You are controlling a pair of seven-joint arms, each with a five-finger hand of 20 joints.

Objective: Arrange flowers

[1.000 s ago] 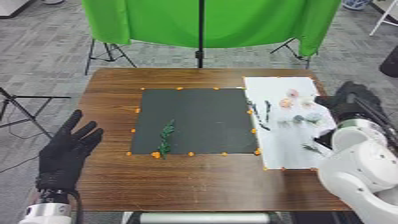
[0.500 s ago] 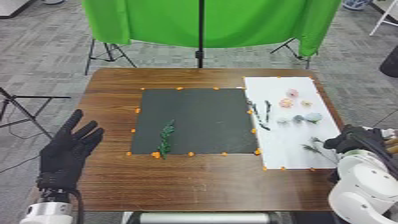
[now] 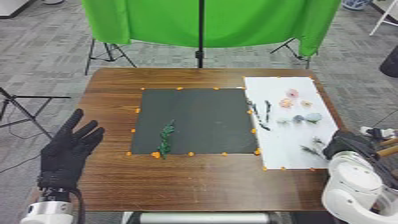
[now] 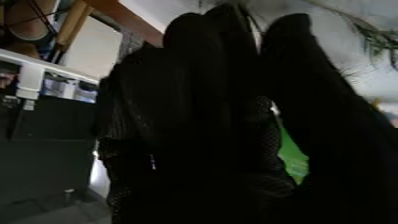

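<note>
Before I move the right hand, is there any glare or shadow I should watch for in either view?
Head view: a soft sheen on the wooden table toward its near edge, no obvious glare on the black mat; right wrist view: the right hand is almost solid black, so its folds are hard to read, while the white sheet beyond runs from bright to grey.

Sprig (image 3: 166, 135) on mat (image 3: 200, 110); flowers (image 3: 286, 103) on paper (image 3: 282, 142)

My black-gloved right hand (image 3: 350, 144) hides part of the white rectangular sheet's edge. The small peach flower (image 3: 286, 103) on that sheet has petals too tiny to tell; a feathery green sprig (image 4: 379, 39) there blurs, cut off by my wrist view's edge.
</note>
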